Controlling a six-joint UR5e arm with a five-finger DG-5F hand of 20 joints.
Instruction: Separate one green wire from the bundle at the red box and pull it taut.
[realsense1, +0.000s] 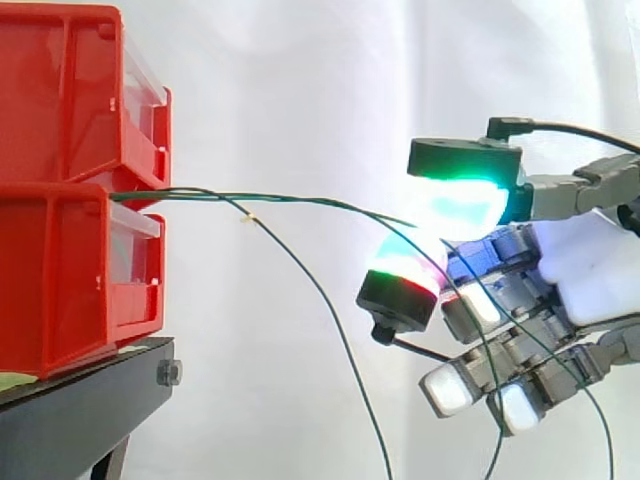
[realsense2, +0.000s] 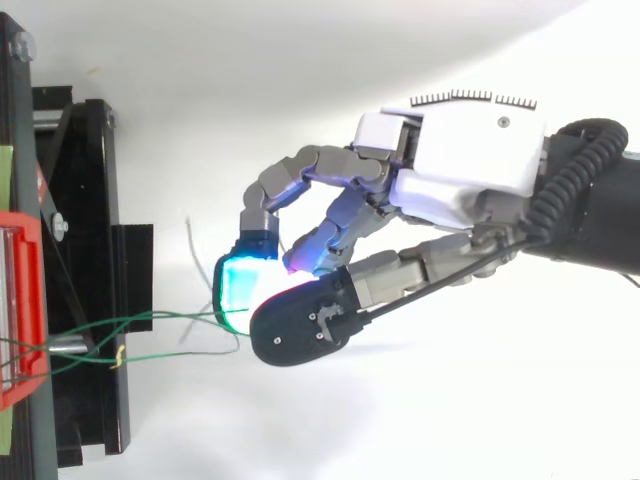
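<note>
The hand (realsense1: 590, 260) has its thumb and one finger closed together, their glowing pads (realsense1: 462, 205) pinching a green wire (realsense1: 320, 202) that runs almost level from the grip towards the red box. The hold looks like pad on pad over a very thin strand, so the likeliest failure is slip: if the pull grows faster than the pinch, the wire slides out and springs back.

Just below the pinch, more green strands (realsense1: 498, 410) hang across the lower fingers. I cannot tell whether they are the tail of the held wire or others from the bundle. If they are others, drawing back could drag them too, and the separation is lost.

Further along, a loose strand (realsense1: 342, 338) with a small pale tie leaves the held line and droops away. That tie sits on the loose strand alone, but tension may still tug the second strand up instead of freeing one alone.

Beyond it, the bundle (realsense1: 150, 194) comes out between the stacked bins of the red box (realsense1: 60, 280) on the black stand (realsense1: 80, 410). A hard pull could shift the bins or jerk the wire out at its root. A pull angled off the wire's line would scrape it on the bin edge.
</note>
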